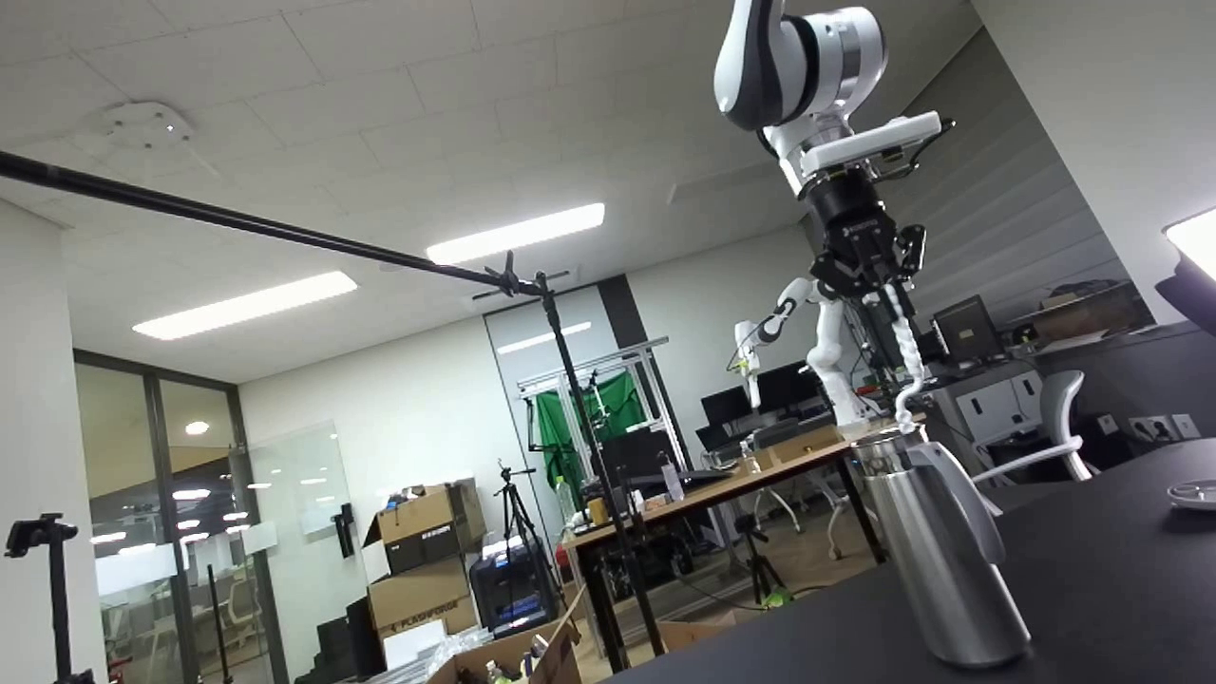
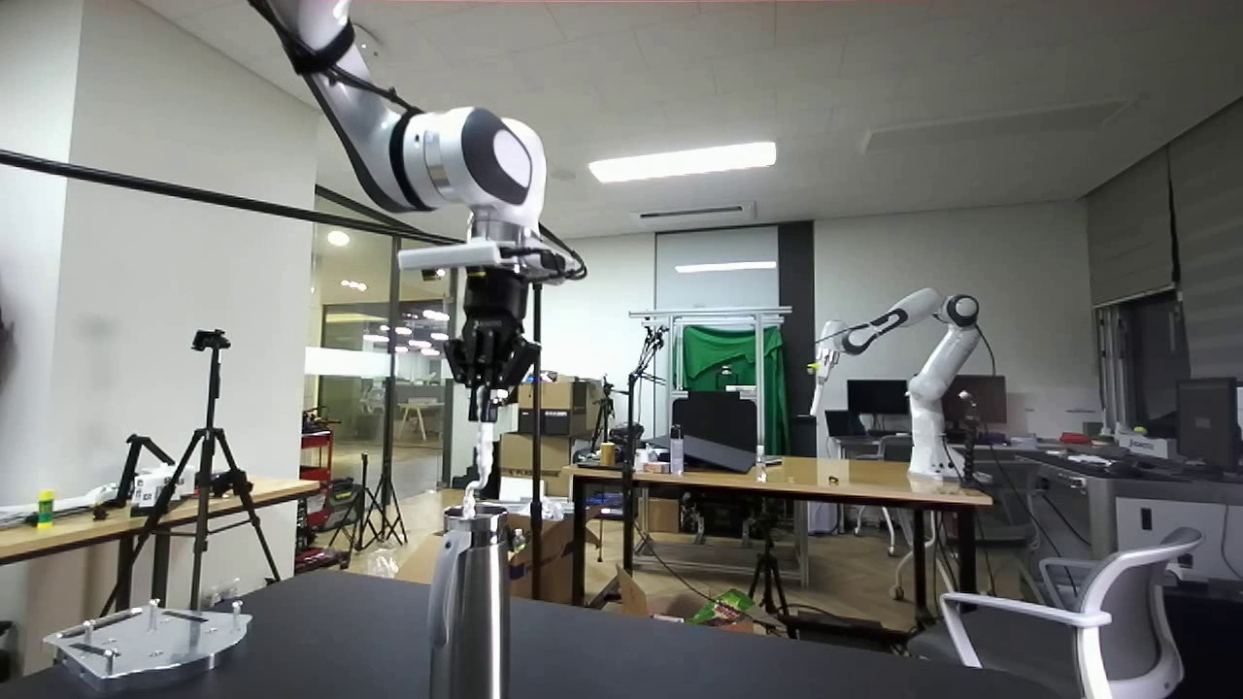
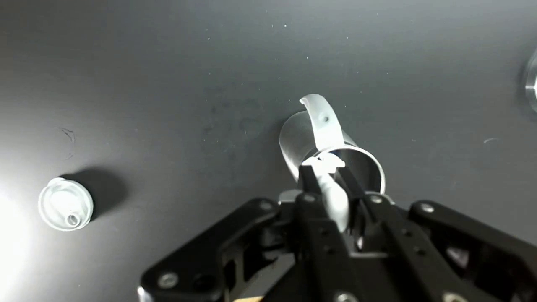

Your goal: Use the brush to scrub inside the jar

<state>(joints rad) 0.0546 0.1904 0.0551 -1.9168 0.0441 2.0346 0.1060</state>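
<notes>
**The brush poised at the open jar**

My end effector pinches the brush by its upper end, I judge to leave the lower length free for scrubbing. The jar stands upright on the bench, mouth beneath me; the brush's bent lower end reaches it, whether inside I cannot tell. A round cap lies well apart, presumably off to give me entry.

Cardboard box: FLASHFORGE, in dark capitals across its side, in an exterior view.
Gripper: ROBOTIQ, in small pale letters on its black body, in an exterior view.
Black box: light lettering, too small to read, in an exterior view.
White box: dark lettering, too small to make out, in an exterior view.
</notes>
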